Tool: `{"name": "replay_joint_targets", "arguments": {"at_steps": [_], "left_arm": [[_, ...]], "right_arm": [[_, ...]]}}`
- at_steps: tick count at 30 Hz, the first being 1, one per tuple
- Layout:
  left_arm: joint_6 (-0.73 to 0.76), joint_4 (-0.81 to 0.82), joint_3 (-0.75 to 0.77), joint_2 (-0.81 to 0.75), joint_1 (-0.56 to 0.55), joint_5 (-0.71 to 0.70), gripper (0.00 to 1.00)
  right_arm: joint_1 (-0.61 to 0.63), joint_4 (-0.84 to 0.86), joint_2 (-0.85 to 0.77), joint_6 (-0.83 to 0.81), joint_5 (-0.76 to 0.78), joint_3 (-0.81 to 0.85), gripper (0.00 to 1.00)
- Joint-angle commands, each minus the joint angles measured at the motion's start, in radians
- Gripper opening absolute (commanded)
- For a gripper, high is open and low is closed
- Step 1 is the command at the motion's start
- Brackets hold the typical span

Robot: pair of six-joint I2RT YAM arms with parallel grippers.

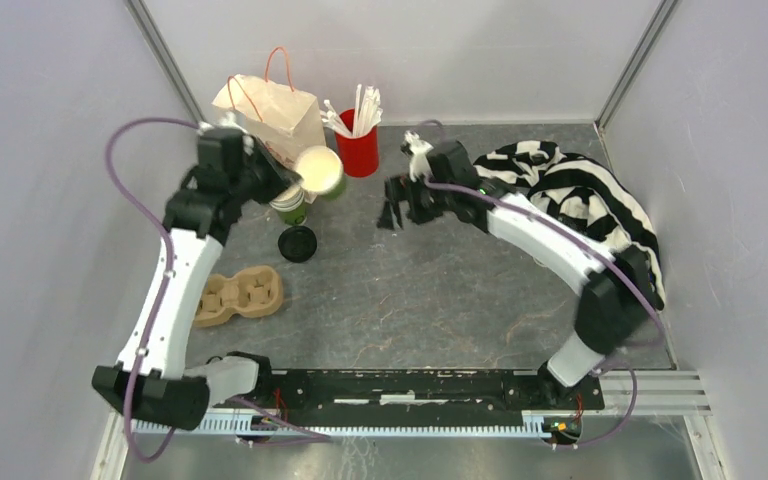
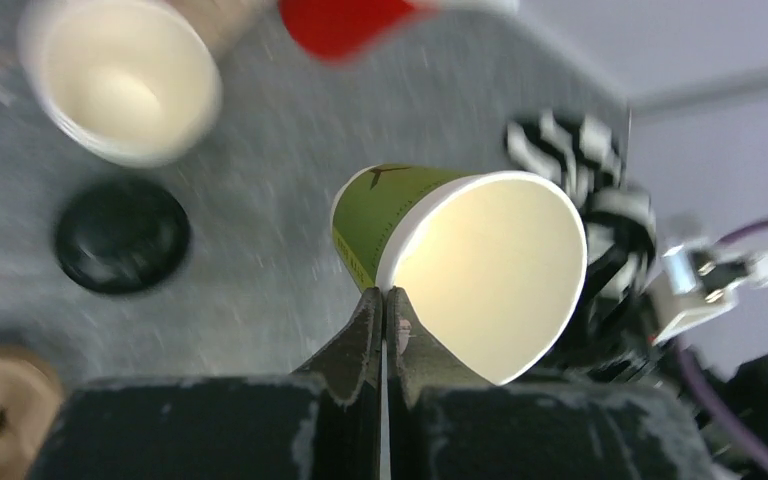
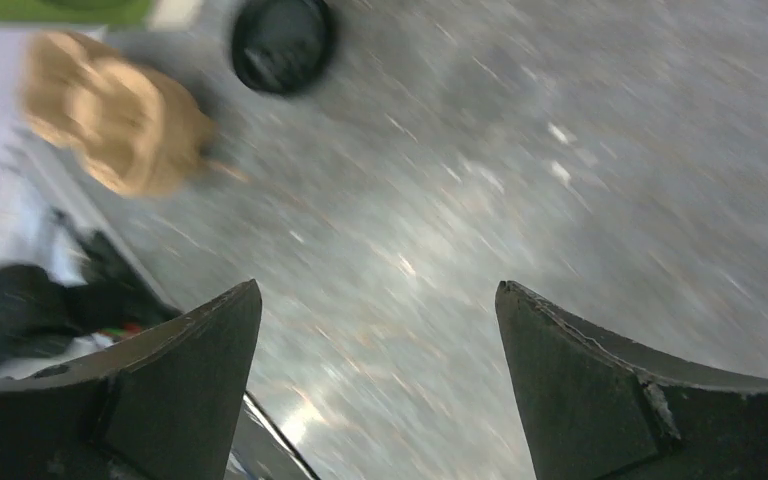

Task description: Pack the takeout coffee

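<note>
No green cup capped with a black lid shows in any view. My left gripper (image 1: 295,183) (image 2: 385,295) is shut on the rim of a lidless green cup (image 1: 319,168) (image 2: 380,205), held tilted above the table with its cream inside facing the wrist camera. Just below it stands the stack of lidless green cups (image 1: 290,205) (image 2: 120,80). A loose black lid (image 1: 297,243) (image 2: 120,235) (image 3: 282,42) lies on the table beside the stack. My right gripper (image 1: 392,212) (image 3: 378,300) is open and empty above bare table right of the lid.
A brown cardboard cup carrier (image 1: 240,295) (image 3: 115,115) lies front left. A paper bag (image 1: 270,115) with red handles stands at the back, a red cup of white sticks (image 1: 358,150) beside it. A black-and-white striped cloth (image 1: 570,195) lies at the right.
</note>
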Motion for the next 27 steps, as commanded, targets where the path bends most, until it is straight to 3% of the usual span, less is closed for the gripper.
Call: {"name": "replay_joint_targets", "arguments": {"at_steps": [1, 7, 15, 19, 25, 27], "left_arm": [[0.042, -0.019, -0.185, -0.131, -0.182, -0.007, 0.02], [-0.073, 0.109, -0.452, -0.182, -0.535, -0.071, 0.02], [-0.13, 0.291, -0.465, 0.033, -0.86, -0.223, 0.02], [-0.121, 0.319, -0.433, 0.117, -0.923, -0.27, 0.02], [-0.14, 0.321, -0.432, 0.164, -0.926, -0.287, 0.03], [-0.149, 0.303, -0.436, 0.151, -0.926, -0.301, 0.14]], "right_arm": [[0.011, -0.253, -0.302, -0.289, 0.289, -0.205, 0.94], [0.006, -0.427, -0.628, -0.283, 0.454, -0.298, 0.96], [0.005, -0.512, -0.854, -0.244, 0.554, -0.313, 0.98], [0.004, -0.503, -0.861, -0.255, 0.541, -0.301, 0.98], [0.005, -0.477, -0.82, -0.294, 0.505, -0.264, 0.98], [0.006, -0.469, -0.813, -0.301, 0.488, -0.264, 0.98]]}}
